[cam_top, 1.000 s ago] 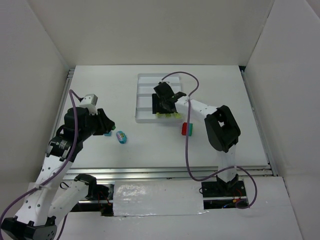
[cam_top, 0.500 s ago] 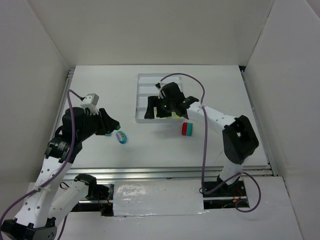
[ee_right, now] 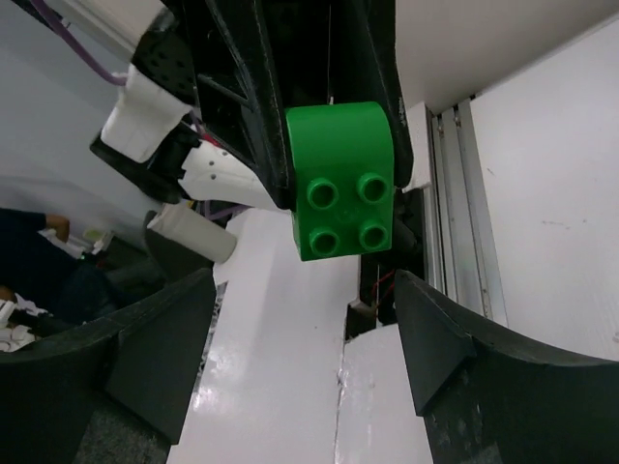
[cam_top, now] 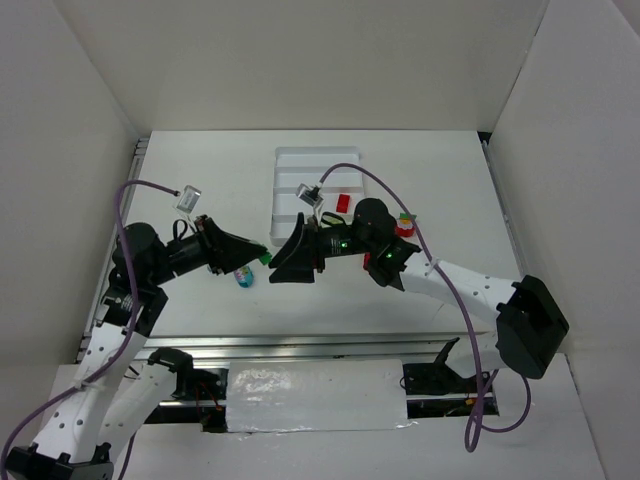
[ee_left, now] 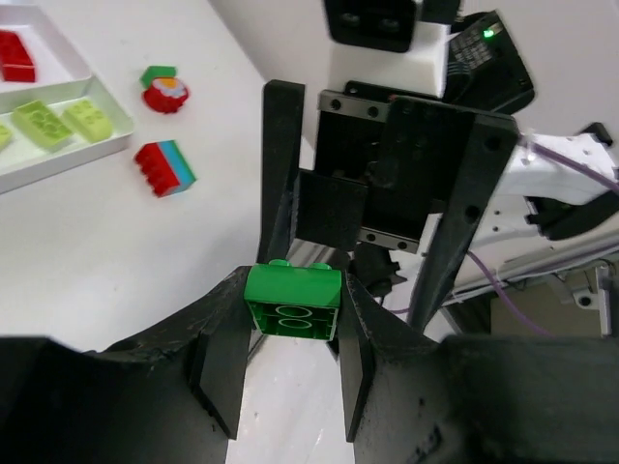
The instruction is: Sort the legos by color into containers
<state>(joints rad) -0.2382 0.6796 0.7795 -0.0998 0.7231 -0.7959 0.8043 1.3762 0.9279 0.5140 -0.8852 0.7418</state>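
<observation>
My left gripper (cam_top: 260, 256) is shut on a dark green lego (cam_top: 266, 258) and holds it above the table. In the left wrist view the lego (ee_left: 293, 300) sits between my fingertips. My right gripper (cam_top: 281, 256) is open and faces the left one, jaws on either side of the lego (ee_right: 340, 181) without touching it. The white tray (cam_top: 285, 160) holds a red lego (cam_top: 343, 203). The left wrist view shows yellow-green legos (ee_left: 39, 121) in the tray (ee_left: 73, 159). A teal lego (cam_top: 243, 276) lies on the table below my left gripper.
A red and blue brick stack (ee_left: 164, 166) lies on the table in front of the tray. A small red, yellow and green pile (cam_top: 404, 222) sits right of the tray. White walls enclose the table on three sides.
My right arm has swung from the tray down and left to meet the left gripper. My left gripper has moved right and turned toward it with the green lego.
</observation>
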